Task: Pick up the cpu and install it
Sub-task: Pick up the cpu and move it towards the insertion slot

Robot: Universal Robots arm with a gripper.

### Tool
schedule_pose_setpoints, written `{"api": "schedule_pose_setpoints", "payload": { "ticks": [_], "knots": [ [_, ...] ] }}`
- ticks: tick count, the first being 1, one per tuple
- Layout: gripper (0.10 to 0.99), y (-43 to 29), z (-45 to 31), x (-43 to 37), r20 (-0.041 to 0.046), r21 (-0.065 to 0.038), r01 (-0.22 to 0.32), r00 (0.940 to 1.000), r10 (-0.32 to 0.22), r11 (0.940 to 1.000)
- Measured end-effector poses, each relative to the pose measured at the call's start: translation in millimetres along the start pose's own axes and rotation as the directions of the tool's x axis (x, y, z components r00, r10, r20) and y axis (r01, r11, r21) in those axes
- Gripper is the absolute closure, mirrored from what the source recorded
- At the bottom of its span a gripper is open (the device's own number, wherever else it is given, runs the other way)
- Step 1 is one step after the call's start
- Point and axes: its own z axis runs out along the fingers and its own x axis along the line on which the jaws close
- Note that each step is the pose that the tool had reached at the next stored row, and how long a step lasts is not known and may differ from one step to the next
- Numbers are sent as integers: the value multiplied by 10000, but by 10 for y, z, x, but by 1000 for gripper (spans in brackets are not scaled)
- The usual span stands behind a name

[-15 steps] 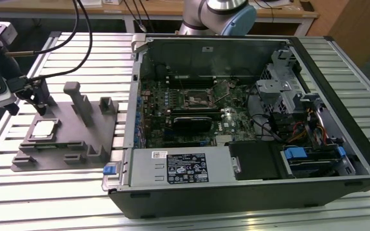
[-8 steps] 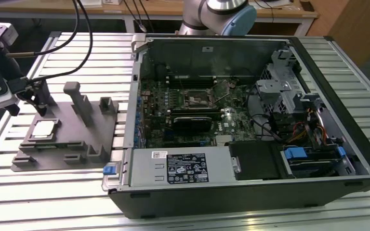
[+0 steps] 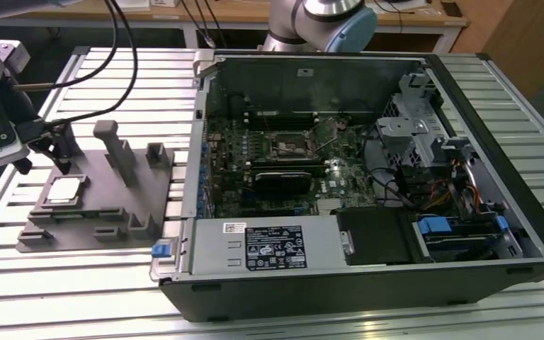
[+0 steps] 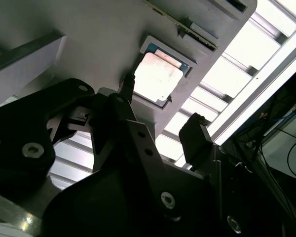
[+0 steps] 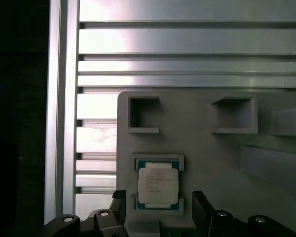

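Note:
The cpu (image 3: 64, 190) is a small square chip with a shiny silver top, lying flat in a recess of the grey fixture tray (image 3: 111, 212) at the exterior view's left. My gripper (image 3: 43, 161) hangs just above and slightly behind it, open and holding nothing. In the first wrist view the cpu (image 5: 158, 184) lies between the two dark fingertips (image 5: 119, 207), and the gripper (image 5: 159, 211) stands apart from it. The second wrist view shows the cpu (image 4: 158, 79) beyond the spread gripper (image 4: 163, 111).
An open computer case (image 3: 367, 283) lies on the slatted aluminium table (image 3: 64, 297) to the exterior view's right of the tray. Its motherboard has a square socket (image 3: 291, 147) near the middle. Upright grey posts (image 3: 111, 145) rise from the tray close to my gripper.

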Motion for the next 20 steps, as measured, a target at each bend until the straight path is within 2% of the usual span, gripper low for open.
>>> {"api": "schedule_pose_setpoints", "payload": {
  "ticks": [20],
  "knots": [
    [431,-9,210,-4,8,21,-1,10000,1,10000]
  ]
}}
